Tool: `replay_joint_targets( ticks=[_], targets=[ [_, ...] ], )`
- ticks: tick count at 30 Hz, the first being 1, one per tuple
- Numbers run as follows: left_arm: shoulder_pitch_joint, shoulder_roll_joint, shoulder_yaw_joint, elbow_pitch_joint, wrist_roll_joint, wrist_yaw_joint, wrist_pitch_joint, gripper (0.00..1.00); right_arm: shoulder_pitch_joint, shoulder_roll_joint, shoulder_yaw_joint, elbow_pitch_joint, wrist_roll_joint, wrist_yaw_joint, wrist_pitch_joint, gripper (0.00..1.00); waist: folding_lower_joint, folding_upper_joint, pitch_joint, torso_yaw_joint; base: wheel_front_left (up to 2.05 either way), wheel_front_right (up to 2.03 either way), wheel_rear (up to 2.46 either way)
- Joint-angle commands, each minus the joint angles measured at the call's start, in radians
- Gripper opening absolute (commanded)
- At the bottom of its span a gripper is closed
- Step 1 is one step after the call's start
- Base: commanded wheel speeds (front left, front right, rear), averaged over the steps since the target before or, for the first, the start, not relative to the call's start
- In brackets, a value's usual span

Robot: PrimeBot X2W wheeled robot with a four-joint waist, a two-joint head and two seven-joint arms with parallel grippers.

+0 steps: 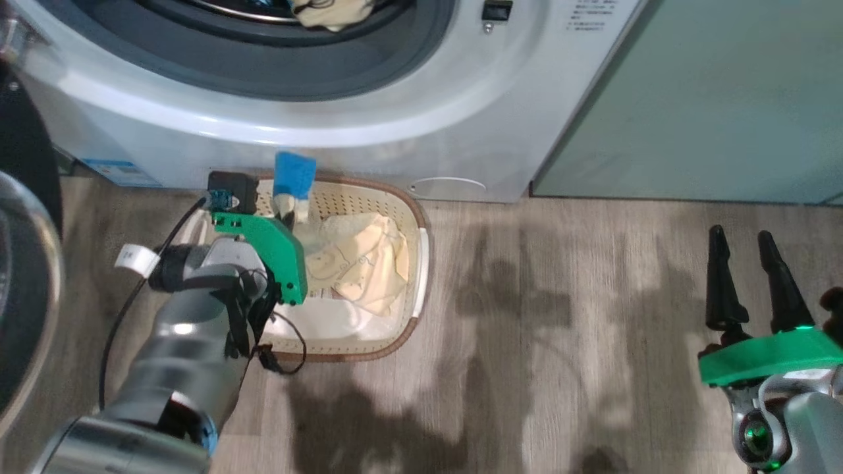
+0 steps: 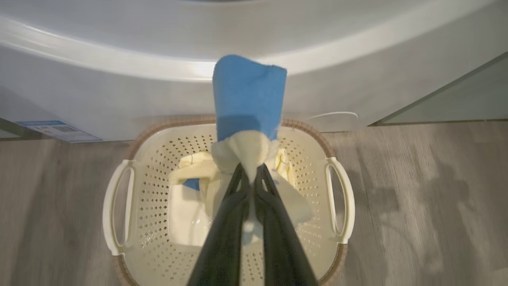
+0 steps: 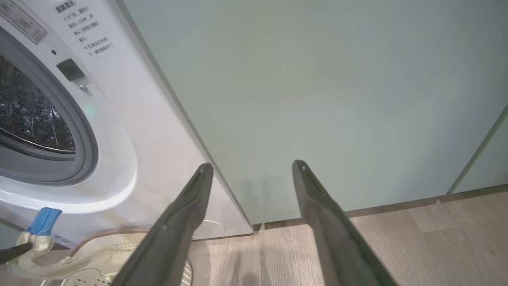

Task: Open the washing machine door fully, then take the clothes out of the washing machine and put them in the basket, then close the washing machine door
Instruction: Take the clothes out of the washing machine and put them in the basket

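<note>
In the head view, your left gripper (image 1: pixel 288 214) sits left of centre, above the far rim of the basket (image 1: pixel 422 230). Its jaws are clamped on a cream garment (image 1: pixel 294 176) whose blue patch stands up above the pinch. The basket rests on the wood-look floor (image 1: pixel 560 342), just in front of the washing machine (image 1: pixel 408 125), and more cream clothes (image 1: pixel 365 263) lie heaped inside it. At the top edge, a cream piece (image 1: pixel 329 14) hangs over the lip of the grey porthole. The washing machine door (image 1: pixel 23 276) stands swung open at the far left edge. Your right gripper (image 1: pixel 741 234) is at lower right, well apart from the basket, with its jaws apart and nothing between them.

In the left wrist view, the two dark fingers (image 2: pixel 234 206) meet at the centre of the frame, pinching the cream fabric. The blue patch rises above them against the machine's white front. Below lies the basket, with its perforated walls and a white handle on each side.

In the right wrist view, the jaws stand wide at the bottom with nothing between them, facing a pale green cabinet panel (image 3: pixel 317 99). The steel drum (image 3: pixel 27 119) shows at the left. The pinched garment and the basket rim are in the lower left corner.
</note>
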State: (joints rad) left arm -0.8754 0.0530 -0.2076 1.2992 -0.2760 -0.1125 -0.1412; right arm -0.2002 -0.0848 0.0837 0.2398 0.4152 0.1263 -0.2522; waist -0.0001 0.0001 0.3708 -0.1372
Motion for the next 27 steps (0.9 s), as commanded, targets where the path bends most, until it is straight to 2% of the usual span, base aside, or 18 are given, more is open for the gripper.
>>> replay_joint_targets(
  ticks=[1,13,27],
  targets=[
    [0.005,0.037,0.012,-0.018,-0.005,0.005,0.011,0.00,-0.020,-0.016,0.026,-0.034,0.007,0.004,-0.010,1.00,0.0001,-0.0001,0.028,-0.019,0.00,0.00,0.00],
    [0.025,0.092,0.013,-0.010,-0.028,0.030,0.132,0.00,-0.060,-0.019,0.025,-0.054,0.004,0.004,-0.010,1.00,0.0001,-0.0001,0.163,-0.079,0.00,0.00,0.00],
    [-0.030,0.132,0.024,-0.009,-0.057,0.066,0.164,0.00,-0.105,-0.022,0.013,-0.080,-0.002,0.004,-0.010,1.00,0.0001,-0.0001,0.295,-0.103,0.00,0.00,0.00]
  ],
)
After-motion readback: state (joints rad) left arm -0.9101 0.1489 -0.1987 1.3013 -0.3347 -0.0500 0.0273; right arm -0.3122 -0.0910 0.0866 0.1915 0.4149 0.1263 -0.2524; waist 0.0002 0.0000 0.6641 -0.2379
